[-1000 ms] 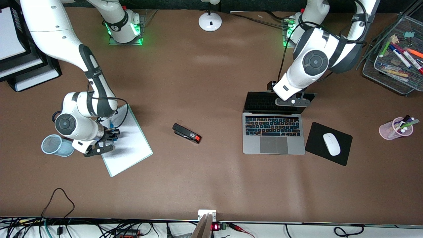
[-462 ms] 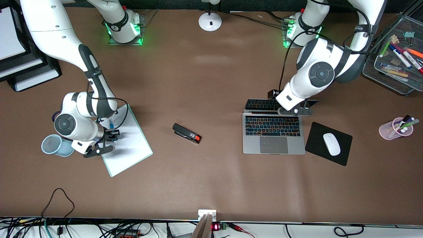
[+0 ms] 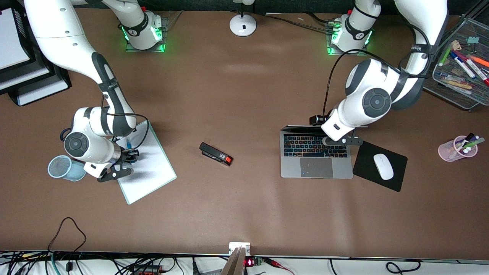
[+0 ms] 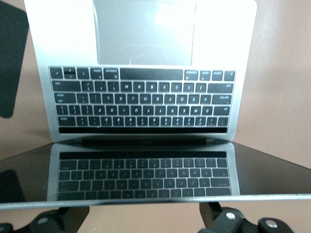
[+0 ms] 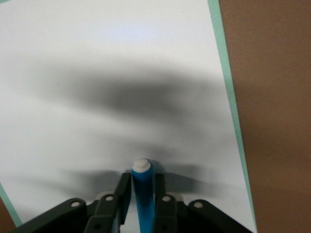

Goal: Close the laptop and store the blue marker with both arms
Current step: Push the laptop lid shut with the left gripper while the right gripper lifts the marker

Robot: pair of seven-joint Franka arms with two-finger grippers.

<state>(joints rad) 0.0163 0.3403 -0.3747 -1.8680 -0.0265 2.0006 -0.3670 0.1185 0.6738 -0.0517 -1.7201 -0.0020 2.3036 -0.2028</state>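
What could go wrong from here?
The left gripper is pushing the silver-grey laptop's black screen down; if it slips off the lid edge, it might strike the keys. The right gripper's fingers pinch the slim blue marker over the white board; lifting may let it slide out.

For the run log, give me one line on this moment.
left claw: over laptop, pushing lid down, wide open | right claw: shut on blue marker, over white board | mesh cup: beside board

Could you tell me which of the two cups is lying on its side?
Neither: the blue mesh cup, beside the right claw, and the pink cup of pens both stand upright.
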